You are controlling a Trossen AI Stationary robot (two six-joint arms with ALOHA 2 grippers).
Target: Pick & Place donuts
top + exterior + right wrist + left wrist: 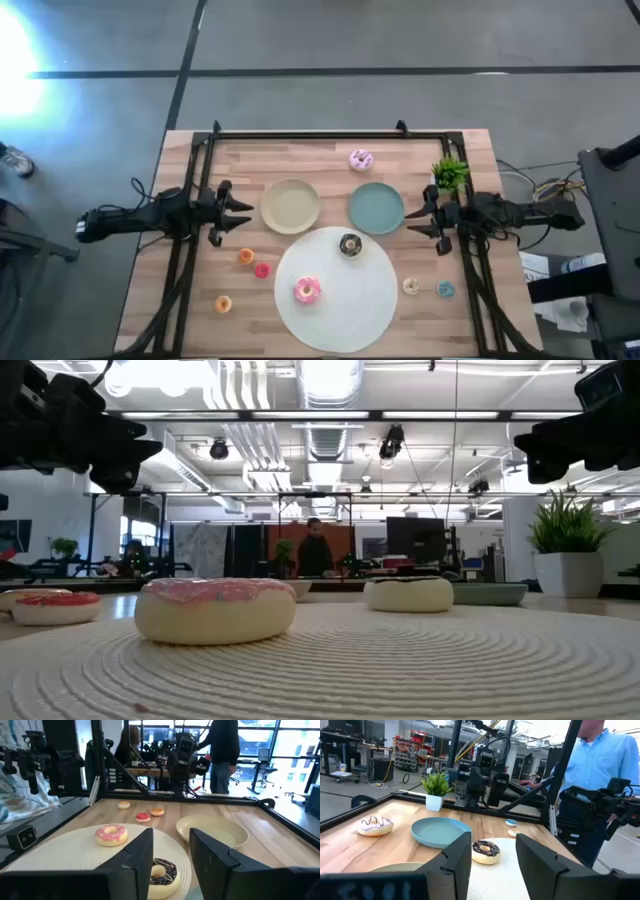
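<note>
Left gripper (pixel 243 213): left surface edge, fingers (pixel 455 865) apart, empty.
Right gripper (pixel 415 215): right edge, fingers (pixel 140 855) apart, empty.
Bright pink ring donut (pixel 307 290): on white round mat (pixel 350 310).

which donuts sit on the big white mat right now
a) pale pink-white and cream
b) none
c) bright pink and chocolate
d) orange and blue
c, the high view shows the bright pink donut and the chocolate donut on the white mat, the others lying on bare wood.
</note>
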